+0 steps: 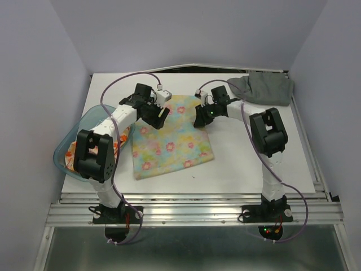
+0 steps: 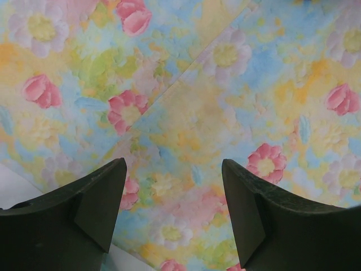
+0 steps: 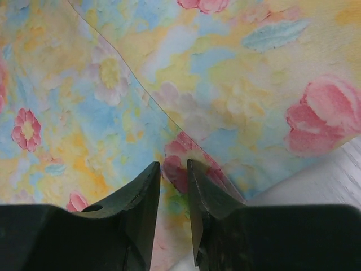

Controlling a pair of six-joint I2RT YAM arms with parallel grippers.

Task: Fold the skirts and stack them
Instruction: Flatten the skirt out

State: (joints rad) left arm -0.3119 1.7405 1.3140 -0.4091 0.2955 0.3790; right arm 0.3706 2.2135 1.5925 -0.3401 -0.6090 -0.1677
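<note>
Basin (image 1: 61,148) and grey skirt (image 1: 265,88): overhead only.

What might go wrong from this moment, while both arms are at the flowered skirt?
1. The left gripper is open above the flowered skirt, while the right gripper is nearly closed at its edge. If only one side lifts, the fold may go crooked.
2. The blue basin hangs over the table's left edge, close to the left arm. A bump may push it off.
</note>
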